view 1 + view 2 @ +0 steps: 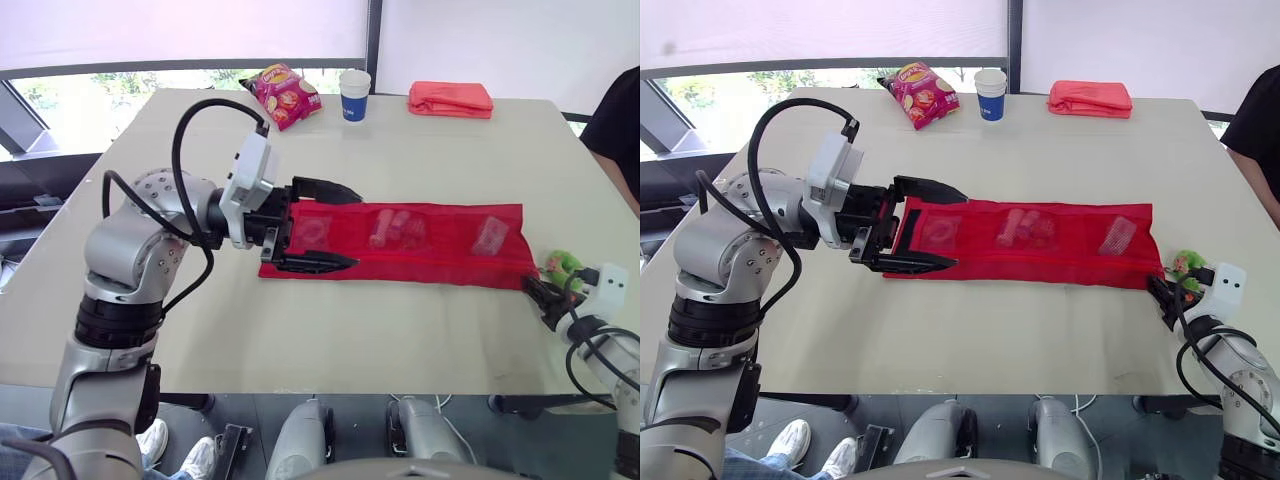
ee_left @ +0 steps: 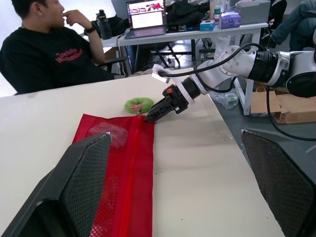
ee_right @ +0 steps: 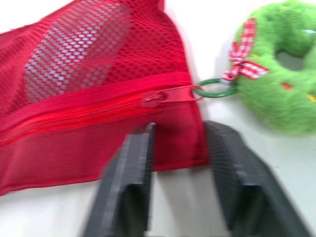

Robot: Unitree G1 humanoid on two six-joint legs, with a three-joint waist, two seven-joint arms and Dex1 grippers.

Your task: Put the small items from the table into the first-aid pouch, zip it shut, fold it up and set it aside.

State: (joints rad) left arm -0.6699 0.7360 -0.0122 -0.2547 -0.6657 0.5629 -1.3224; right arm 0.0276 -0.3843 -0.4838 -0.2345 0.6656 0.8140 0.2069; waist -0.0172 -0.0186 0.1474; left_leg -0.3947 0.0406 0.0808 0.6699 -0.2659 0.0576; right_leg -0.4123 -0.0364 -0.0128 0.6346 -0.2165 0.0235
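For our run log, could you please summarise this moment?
pouch: flat, zipped, filled | left gripper: open, straddling left end | right gripper: closing at zipper corner

On the table [image 1: 300, 340] the pouch [image 1: 430, 240] lies central, plush ring [image 1: 560, 266] at its right end; snack bag [image 1: 283, 95], cup [image 1: 354, 96], cloth [image 1: 450, 99] behind.
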